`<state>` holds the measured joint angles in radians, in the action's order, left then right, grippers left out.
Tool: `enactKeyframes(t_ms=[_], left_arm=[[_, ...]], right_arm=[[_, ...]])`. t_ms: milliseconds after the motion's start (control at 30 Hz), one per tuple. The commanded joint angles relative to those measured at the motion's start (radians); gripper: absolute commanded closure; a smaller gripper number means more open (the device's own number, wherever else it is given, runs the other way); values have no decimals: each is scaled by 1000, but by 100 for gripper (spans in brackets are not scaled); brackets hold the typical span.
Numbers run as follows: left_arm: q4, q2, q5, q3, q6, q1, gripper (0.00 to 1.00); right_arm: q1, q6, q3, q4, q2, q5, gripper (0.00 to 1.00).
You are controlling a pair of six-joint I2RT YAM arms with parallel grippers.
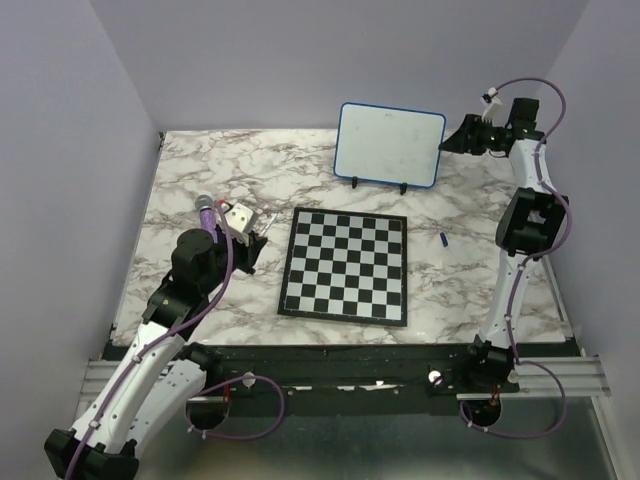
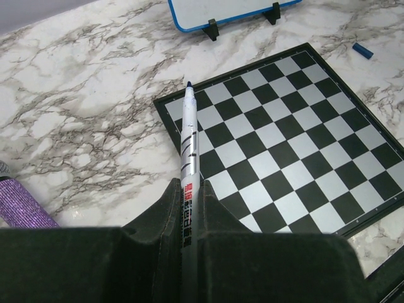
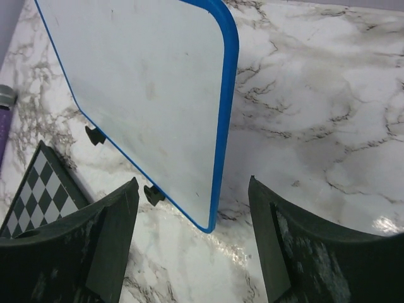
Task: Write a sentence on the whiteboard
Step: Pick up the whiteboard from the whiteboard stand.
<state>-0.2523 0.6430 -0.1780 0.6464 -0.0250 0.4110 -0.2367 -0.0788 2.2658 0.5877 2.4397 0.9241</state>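
The whiteboard [image 1: 389, 145], white with a thin blue rim, stands upright on small black feet at the back of the table. Its face [image 3: 151, 88] shows only faint smudges, and no sentence shows on it. My right gripper [image 1: 447, 140] hovers at the board's right edge, open, with the board still untouched. My left gripper [image 2: 189, 183] is shut on a white marker [image 2: 189, 145]. The marker's uncapped blue tip points over the left edge of the chessboard towards the whiteboard [image 2: 214, 9].
A black-and-white chessboard [image 1: 346, 265] lies flat in the middle, in front of the whiteboard. A small blue cap [image 1: 443, 239] lies on the marble to its right. A purple glittery cylinder [image 1: 205, 208] rests beside the left arm.
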Motion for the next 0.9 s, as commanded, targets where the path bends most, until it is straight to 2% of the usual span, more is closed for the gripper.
enactKeyframes(t_ms=[0,367,433,867], left_arm=[[47,0,-57,-14,4,-31,100],[73,24,-95,-24,-3,-58,100],[74,29,-95,-24,-6,-64,100],[91,53,-106,-28,-15,-75,100]], right_arm=[[5,126,63,-87,82,116,22],[7,287,70,-305,182,199,26],[7,364,71,-385,197,243,27],[10,470,121,-512,251,364,30]])
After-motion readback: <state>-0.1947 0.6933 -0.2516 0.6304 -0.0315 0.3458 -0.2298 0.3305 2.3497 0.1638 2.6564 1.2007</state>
